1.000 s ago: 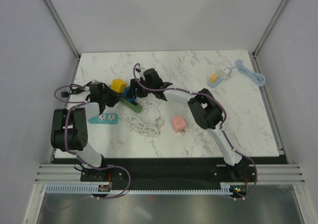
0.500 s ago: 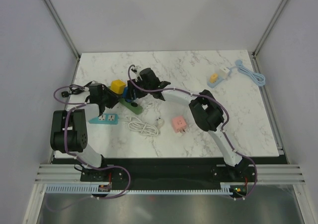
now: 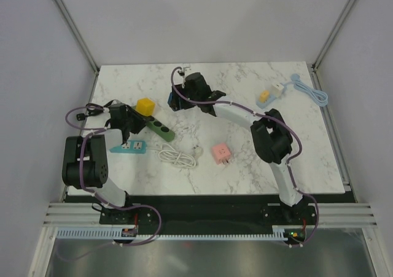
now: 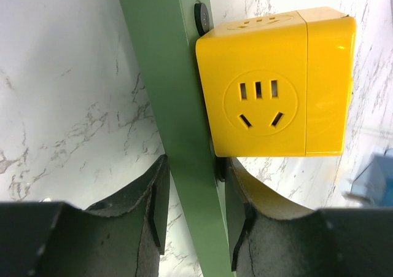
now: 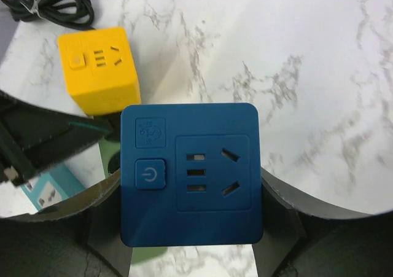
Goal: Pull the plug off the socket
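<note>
A green power strip [image 3: 161, 128] lies at the table's left with a yellow cube plug [image 3: 145, 106] plugged into its far end. My left gripper [image 3: 131, 124] is shut on the strip [image 4: 175, 93], its fingers [image 4: 155, 206] on either side, just below the yellow cube [image 4: 276, 83]. My right gripper [image 3: 180, 99] is shut on a blue cube plug [image 3: 175, 99] and holds it above the marble, apart from the strip. In the right wrist view the blue cube [image 5: 191, 172] fills the space between the fingers [image 5: 279, 212], with the yellow cube [image 5: 98, 68] behind it.
A teal power strip [image 3: 128, 147], a coiled white cable [image 3: 178, 156] and a pink cube plug [image 3: 221, 152] lie near the front. A light blue adapter with cable [image 3: 270, 95] is at the far right. A black cable [image 3: 92, 111] lies at the left edge.
The right gripper has lifted the blue cube plug off the green strip and carried it a short way up and toward the back. The left gripper stays on the strip.
</note>
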Available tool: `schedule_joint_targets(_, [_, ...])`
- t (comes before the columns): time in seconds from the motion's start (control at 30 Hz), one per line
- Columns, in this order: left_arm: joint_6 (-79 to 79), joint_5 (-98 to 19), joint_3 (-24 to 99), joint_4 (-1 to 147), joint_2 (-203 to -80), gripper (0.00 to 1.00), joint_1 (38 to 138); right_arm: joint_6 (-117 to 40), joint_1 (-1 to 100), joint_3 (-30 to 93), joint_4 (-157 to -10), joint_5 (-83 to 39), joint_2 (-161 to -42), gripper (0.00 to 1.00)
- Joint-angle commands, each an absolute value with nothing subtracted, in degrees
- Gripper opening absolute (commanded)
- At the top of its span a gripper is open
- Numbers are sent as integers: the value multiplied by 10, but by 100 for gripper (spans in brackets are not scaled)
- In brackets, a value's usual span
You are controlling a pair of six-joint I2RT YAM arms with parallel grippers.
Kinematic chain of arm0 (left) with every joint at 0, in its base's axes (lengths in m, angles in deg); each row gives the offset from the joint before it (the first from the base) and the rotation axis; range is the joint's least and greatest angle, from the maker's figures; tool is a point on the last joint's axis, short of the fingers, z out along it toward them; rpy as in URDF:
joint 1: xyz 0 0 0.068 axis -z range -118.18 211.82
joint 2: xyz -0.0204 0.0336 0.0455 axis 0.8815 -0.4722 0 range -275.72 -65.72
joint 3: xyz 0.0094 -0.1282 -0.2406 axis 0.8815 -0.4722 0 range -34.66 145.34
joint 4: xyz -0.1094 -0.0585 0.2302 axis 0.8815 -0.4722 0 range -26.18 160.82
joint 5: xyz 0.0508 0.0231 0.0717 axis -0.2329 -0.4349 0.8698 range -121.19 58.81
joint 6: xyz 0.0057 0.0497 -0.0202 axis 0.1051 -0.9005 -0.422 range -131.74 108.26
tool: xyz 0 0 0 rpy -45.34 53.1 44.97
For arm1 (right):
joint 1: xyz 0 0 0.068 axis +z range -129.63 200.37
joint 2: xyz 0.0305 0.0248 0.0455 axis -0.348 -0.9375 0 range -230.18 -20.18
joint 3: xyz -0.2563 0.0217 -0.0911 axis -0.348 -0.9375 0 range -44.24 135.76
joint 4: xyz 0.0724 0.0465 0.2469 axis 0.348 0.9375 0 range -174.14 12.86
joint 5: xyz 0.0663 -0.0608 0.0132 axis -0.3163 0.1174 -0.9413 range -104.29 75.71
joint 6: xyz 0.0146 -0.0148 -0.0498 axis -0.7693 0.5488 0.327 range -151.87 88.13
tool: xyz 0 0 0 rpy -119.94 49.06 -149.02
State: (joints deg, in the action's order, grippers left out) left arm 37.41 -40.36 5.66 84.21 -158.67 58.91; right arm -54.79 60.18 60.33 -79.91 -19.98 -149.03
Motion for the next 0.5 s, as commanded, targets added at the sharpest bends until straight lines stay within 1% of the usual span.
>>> schedule_joint_targets(0.0, [320,-380,48,807,-1607,2,588,-461,580,609,-677,-123,-1375,0])
schedule_joint_targets(0.07, [319,-381,52,804,-1611,2,588,-425,570,641,-577,-105,-1367,0])
schedule_joint_targets(0.1, [320,-381,53,802,-1612,2,587,-417,567,650,-512,-77,-1360,0])
schedule_joint_targets(0.27, [320,-382,52,803,-1610,2,588,-392,539,579,-400,-80,-1274,0])
schedule_joint_targets(0.3, [319,-382,52,802,-1611,2,588,-387,537,552,-375,-80,-1265,0])
schedule_joint_targets(0.47, [319,-387,52,805,-1611,2,587,-359,526,498,-294,-52,-1249,0])
